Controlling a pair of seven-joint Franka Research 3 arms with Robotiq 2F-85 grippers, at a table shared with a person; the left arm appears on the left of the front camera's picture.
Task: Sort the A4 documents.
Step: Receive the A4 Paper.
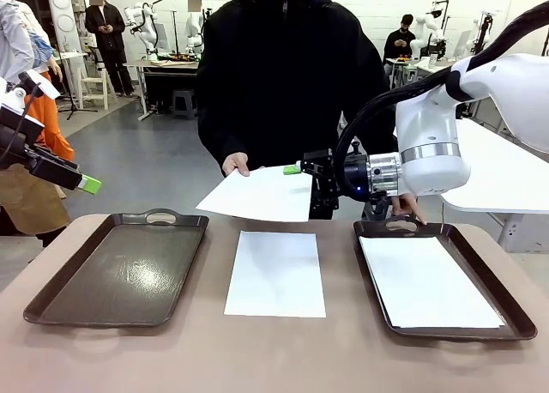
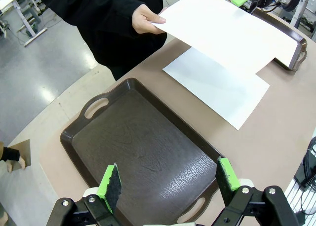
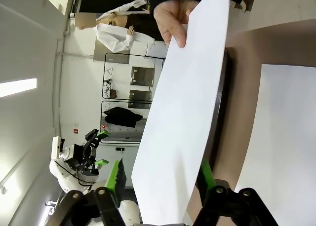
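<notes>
The held sheet (image 1: 257,196) hangs in the air over the far edge of the table (image 1: 274,359). Its left corner is pinched in the person's hand (image 1: 236,163) and its right edge runs in between the fingers of the right claw (image 3: 162,179). Those fingers stand apart on either side of the paper, not pressed onto it, so the claw straddles the sheet without gripping it. The left claw (image 2: 169,179) is spread wide with nothing in it, hanging above the table's left side and pointed down at the left tray (image 1: 120,269), whose dark floor lies open to view. A second sheet (image 1: 276,273) lies flat on the table between the two trays, apart from both rims. A third sheet (image 1: 429,283) lies inside the right tray (image 1: 446,331), covering most of its floor. The person's other hand (image 1: 410,208) is at that tray's far handle, partly hidden by the right arm. The table is a matt brown top that is bare along its near edge. Beyond it lie grey floor and further tables
</notes>
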